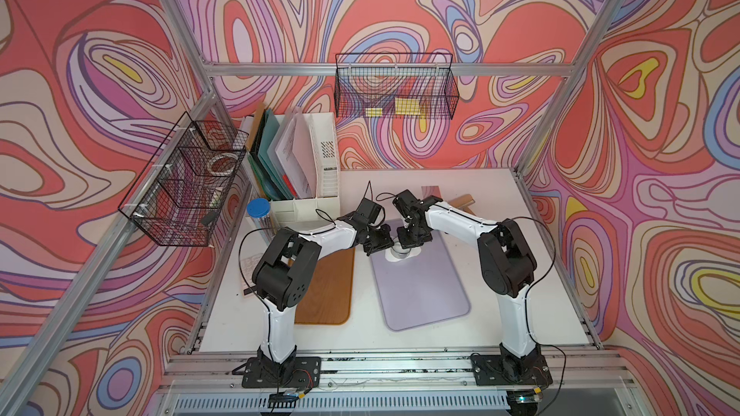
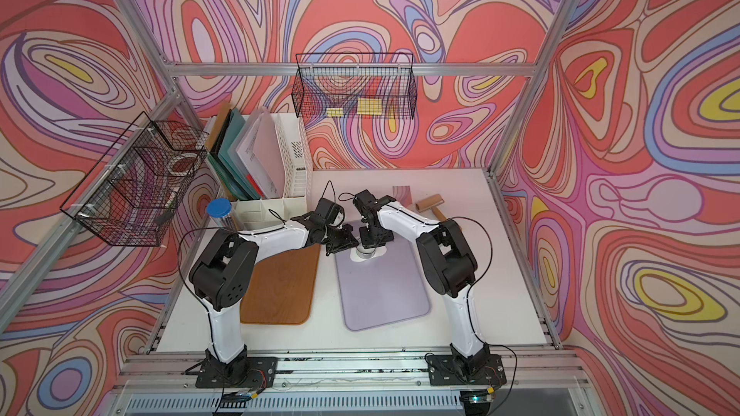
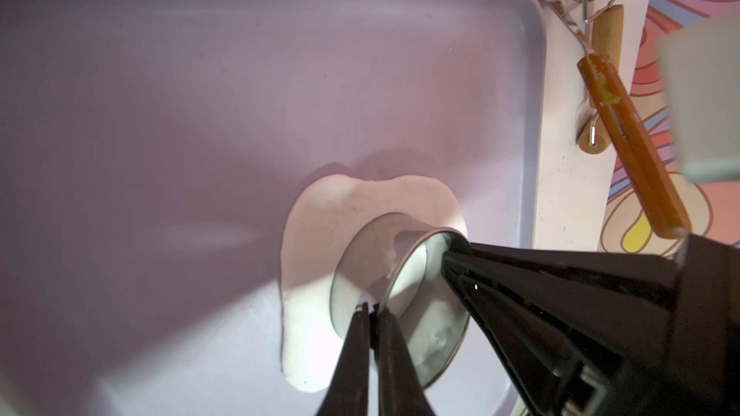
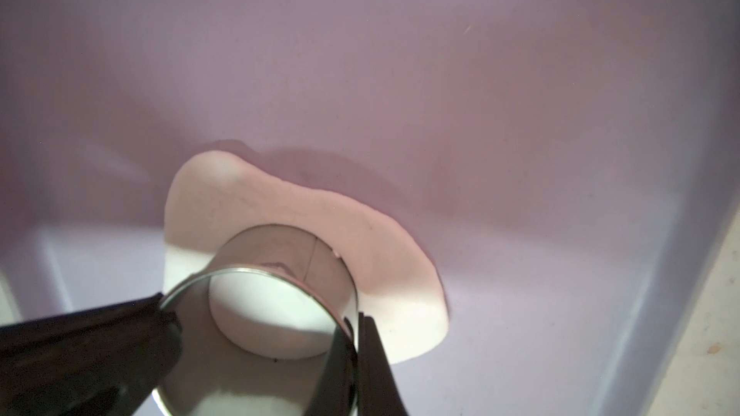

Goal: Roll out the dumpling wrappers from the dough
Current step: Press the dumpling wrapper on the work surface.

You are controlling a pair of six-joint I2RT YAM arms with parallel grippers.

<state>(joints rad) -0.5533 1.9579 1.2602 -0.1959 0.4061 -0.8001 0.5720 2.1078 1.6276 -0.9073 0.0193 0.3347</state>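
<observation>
Looking down in both top views: the right claw (image 1: 405,245) hangs over a steel ring (image 1: 400,254) and is pinched shut on its thin rim. The left claw (image 1: 374,249) sits just beside it, tips at the ring's edge. Under both claws lies the dough (image 1: 390,257), a white fringe showing round the ring's foot on the purple tray (image 1: 424,298). In a top view a wooden roller (image 2: 430,205) rests on the table, well beyond the right claw (image 2: 370,245).

Over to the left wrist: the left claw (image 3: 373,308) has its two fingers pinched close on the ring's (image 3: 360,274) thin rim. The right claw pinches the ring's other side. The dough (image 3: 320,226) spreads past the tips as a ragged flat sheet on the tray (image 3: 160,114).

Right wrist now: the right claw (image 4: 260,314) grips the ring (image 4: 280,250) by its thin wall, one finger inside and one outside. The ring stands on the dough (image 4: 320,218), and a round white patch of it shows inside, to the left of the fingertips. The rest fans out ahead of the tips across the tray (image 4: 400,74).
</observation>
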